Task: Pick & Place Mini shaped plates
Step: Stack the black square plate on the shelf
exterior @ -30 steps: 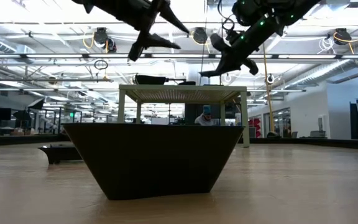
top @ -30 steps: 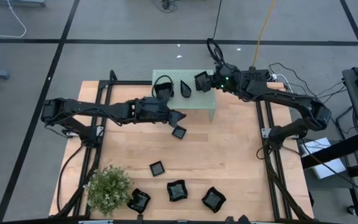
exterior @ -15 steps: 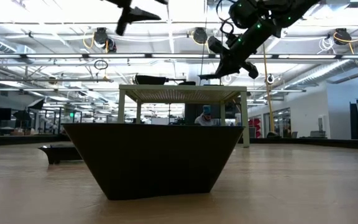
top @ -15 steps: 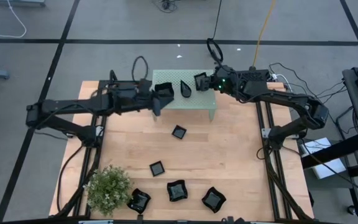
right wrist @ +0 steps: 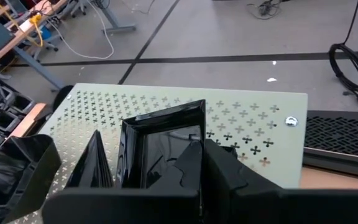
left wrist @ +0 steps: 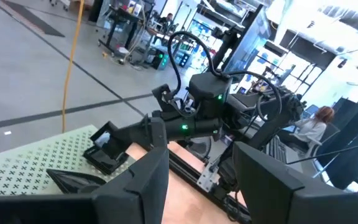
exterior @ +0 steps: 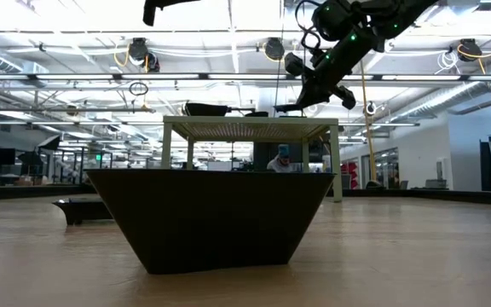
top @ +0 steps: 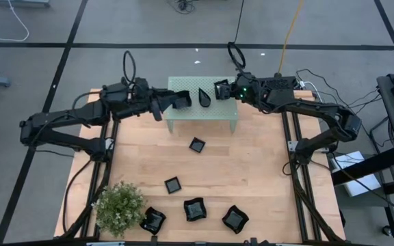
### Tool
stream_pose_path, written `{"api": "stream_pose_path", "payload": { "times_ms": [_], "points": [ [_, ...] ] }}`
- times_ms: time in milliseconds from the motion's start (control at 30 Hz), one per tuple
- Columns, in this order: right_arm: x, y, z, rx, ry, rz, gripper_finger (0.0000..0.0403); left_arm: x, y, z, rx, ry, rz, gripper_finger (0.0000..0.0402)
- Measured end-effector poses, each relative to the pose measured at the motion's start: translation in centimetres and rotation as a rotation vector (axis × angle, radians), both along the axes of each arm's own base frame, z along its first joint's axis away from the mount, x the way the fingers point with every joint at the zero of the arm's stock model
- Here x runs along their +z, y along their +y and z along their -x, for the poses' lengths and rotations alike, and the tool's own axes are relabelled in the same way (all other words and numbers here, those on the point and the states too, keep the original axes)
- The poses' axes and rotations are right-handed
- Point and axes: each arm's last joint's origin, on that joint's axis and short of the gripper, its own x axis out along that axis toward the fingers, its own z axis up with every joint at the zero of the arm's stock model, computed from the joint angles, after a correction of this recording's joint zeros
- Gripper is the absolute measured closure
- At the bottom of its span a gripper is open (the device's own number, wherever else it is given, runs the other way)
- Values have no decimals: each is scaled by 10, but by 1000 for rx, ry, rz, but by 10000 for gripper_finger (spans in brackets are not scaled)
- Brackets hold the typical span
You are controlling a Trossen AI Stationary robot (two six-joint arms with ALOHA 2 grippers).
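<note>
A mint-green perforated stand (top: 217,113) sits at the table's far middle. On its top rest a black wavy dish (top: 180,100) and a teardrop plate (top: 204,98). My right gripper (top: 227,90) is over the stand's right part, shut on a small square black plate (right wrist: 160,134). My left gripper (top: 160,106) hovers high by the stand's left end, open, with nothing between its fingers (left wrist: 142,180). Loose on the table are two small squares (top: 196,145), (top: 172,184). My right gripper holds the small square plate by the wall nearest the wrist (right wrist: 180,153). One finger (right wrist: 194,163) lies inside the hollow; the other is just outside the plate's wall. The fingers come from the table's right, slanting down. The plate is tilted, hollow toward the wrist, over the stand's top.
Three wavy black dishes (top: 194,209), (top: 234,219), (top: 152,220) lie near the front edge beside a green bushy plant (top: 118,207). One dish (exterior: 207,217) fills the low view's foreground. The two small squares lie between the stand and these dishes.
My left gripper has risen and drawn back from above the small square in front of the stand toward the table's left and far edge, rolling as it went, still open and empty. My right gripper has rolled slightly with its plate over the stand.
</note>
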Motion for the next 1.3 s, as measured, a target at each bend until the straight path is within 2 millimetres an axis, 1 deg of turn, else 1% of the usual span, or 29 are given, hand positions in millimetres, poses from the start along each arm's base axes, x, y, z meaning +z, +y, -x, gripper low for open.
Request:
{"api": "stream_pose_path", "payload": {
  "times_ms": [967,1133,1300],
  "points": [
    [-2,2,0,-4,4,-24,401,1,0,1,5,16,-49,220],
    [-2,2,0,-4,4,-23,383,1,0,2,28,24,-66,220],
    [-2,2,0,-4,4,-23,352,1,1,2,35,25,-68,220]
  ]
}}
